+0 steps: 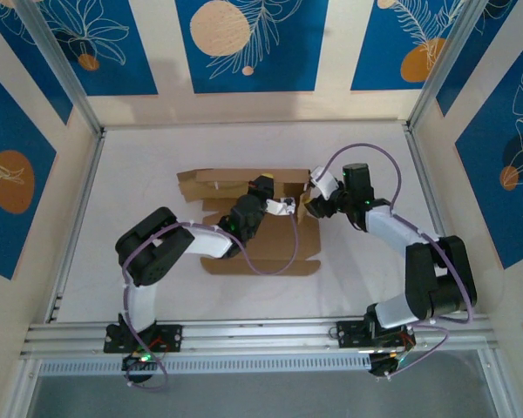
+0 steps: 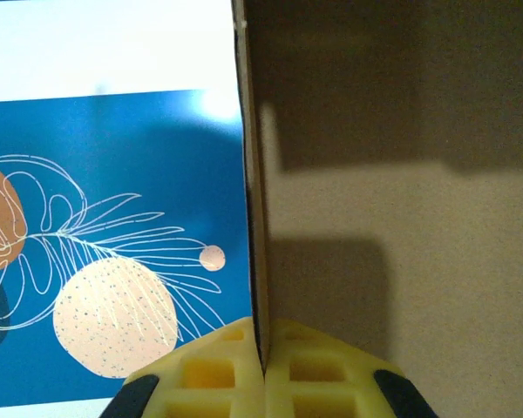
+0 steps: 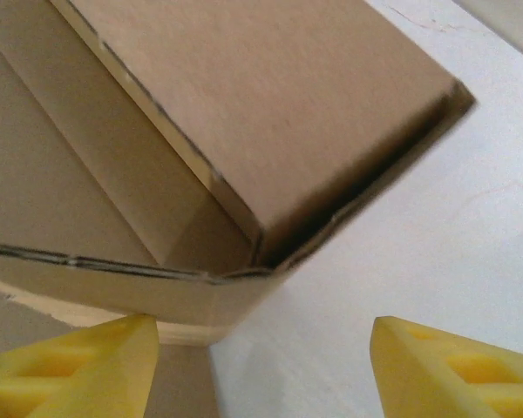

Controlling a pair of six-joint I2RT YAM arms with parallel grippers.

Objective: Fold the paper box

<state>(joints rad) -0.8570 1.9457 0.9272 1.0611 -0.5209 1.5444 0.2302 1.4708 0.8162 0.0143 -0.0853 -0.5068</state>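
The seemingly light, crease-prone paper box (image 1: 275, 235) is pinched at a wall edge by left gripper (image 2: 263, 366) jaws, right gripper (image 3: 266, 366) jaws spread at 3 o'clock.

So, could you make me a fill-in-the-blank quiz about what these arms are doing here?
The paper box is made of brown ____.
The left gripper is ____ on an upright wall of the box.
The right gripper has its jaws ____ beside a box corner.
The box sits on a ____ table.
Missing words: cardboard, shut, open, white.
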